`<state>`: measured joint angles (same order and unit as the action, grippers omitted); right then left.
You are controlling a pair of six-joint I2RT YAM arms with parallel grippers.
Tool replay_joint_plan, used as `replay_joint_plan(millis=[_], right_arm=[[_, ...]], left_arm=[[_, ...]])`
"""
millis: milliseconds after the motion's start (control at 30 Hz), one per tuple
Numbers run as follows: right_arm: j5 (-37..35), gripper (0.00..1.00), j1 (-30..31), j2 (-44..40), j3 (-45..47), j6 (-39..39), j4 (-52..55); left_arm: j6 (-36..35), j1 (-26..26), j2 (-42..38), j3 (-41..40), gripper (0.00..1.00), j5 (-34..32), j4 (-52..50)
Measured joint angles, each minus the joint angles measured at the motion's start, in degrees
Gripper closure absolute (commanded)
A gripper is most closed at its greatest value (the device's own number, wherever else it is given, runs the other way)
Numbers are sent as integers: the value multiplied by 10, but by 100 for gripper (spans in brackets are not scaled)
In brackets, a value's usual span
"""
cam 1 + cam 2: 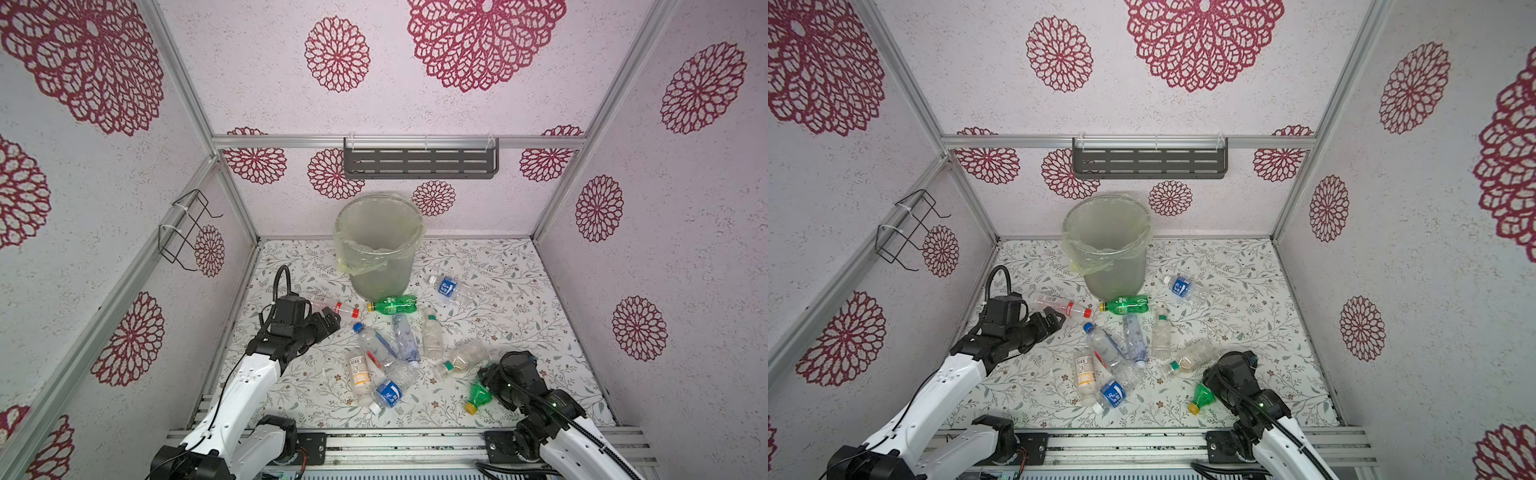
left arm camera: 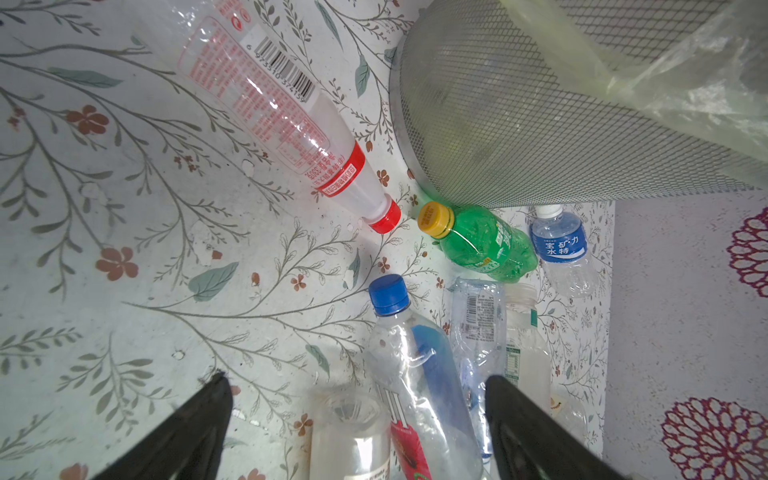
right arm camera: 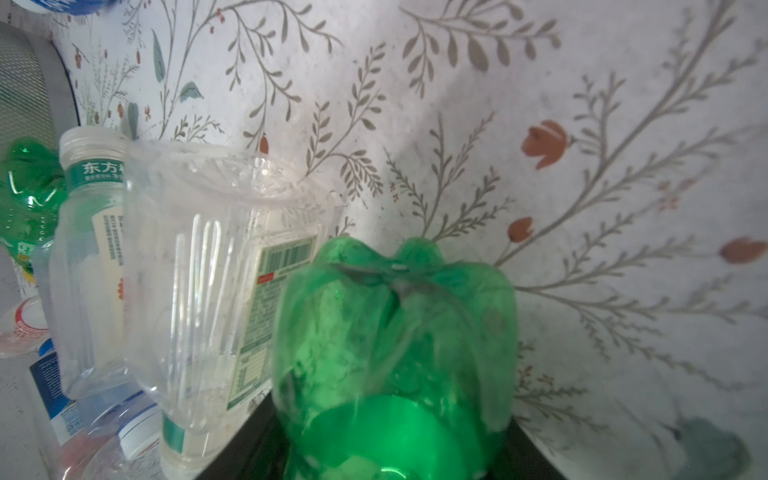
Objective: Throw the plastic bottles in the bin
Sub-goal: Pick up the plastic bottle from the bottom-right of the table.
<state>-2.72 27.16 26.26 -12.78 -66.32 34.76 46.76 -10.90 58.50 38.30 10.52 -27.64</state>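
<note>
While my right gripper (image 1: 485, 377) sits low at the near right of the table (image 1: 532, 324), it has a green bottle (image 3: 395, 332) pinched across the body. In the right wrist view its dark fingers (image 3: 249, 449) press in on either side and the bottle's lobed base fills the gap. In both top views the yellow cap (image 1: 471, 408) pokes out toward the near left, angled down. Whether the bottle is clear of the table, I cannot tell. A clear bottle (image 3: 208, 291) with a green neck band lies just beside it on the left, close to touching.

Over on the left, my left gripper (image 1: 330, 322) is spread wide and holds nothing. Its two black fingers (image 2: 199, 424) stand well apart above the floral table. A red-capped bottle (image 1: 332, 306) lies just beyond the fingertips on the far side. A blue-capped bottle (image 2: 415, 374) lies just to the right, at the edge of the heap of clear bottles in the middle.

The bin (image 1: 380, 282) stands upright at the far middle, its yellowish bag (image 1: 353, 259) folded over the rim. A second green bottle (image 1: 392, 304) lies on its side at the bin's foot, and a blue-labelled bottle (image 1: 451, 287) lies to the right of the bin.
</note>
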Motion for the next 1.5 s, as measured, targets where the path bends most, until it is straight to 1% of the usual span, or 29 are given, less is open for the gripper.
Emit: replay_joint_plan(millis=[233, 633, 1067, 1500], right_arm=[[-1, 52, 0, -17, 1, -3, 3], [-16, 53, 0, -27, -25, -2, 26], [-48, 53, 0, 16, -106, 31, 48], [-50, 53, 0, 56, -160, 53, 49]], left_arm=[[0, 0, 1, -7, 3, -6, 8], [-2, 0, 4, -9, 3, -9, 15], [-2, 0, -12, -17, 3, -13, 14], [0, 0, -20, -27, 3, -21, 12]])
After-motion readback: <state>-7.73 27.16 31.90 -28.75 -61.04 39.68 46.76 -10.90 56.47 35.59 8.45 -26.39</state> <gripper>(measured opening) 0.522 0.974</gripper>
